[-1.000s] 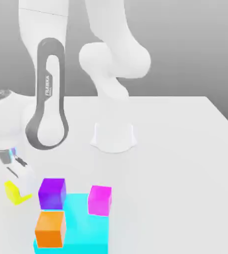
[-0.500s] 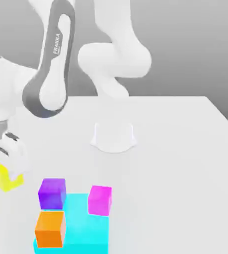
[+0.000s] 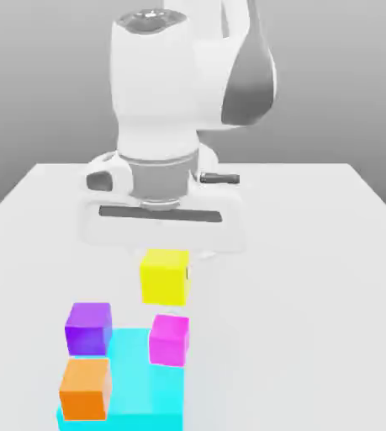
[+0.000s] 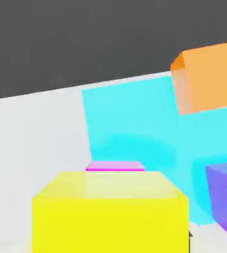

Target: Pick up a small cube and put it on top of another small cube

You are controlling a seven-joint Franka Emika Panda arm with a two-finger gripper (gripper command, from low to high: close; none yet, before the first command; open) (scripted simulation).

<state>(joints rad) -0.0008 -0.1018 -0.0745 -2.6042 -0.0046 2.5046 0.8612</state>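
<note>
The small yellow cube [image 3: 164,282] hangs in the air under the white hand, a little above and behind the magenta cube [image 3: 169,339] in the exterior view. My gripper [image 3: 166,263] is shut on the yellow cube, and the cube hides most of its fingers. In the hand view the yellow cube [image 4: 110,212] sits close up, with a thin strip of the magenta cube's top [image 4: 115,166] just past its edge.
A flat cyan block [image 3: 141,383] lies at the table's front and carries the magenta cube. An orange cube [image 3: 85,388] and a purple cube [image 3: 88,327] stand at its left side in the exterior view. The arm's white base [image 3: 221,240] rises behind.
The arm has swung from the exterior view's left to the middle, lifting the yellow cube off the table and carrying it over to the magenta cube. The other cubes have not moved.
</note>
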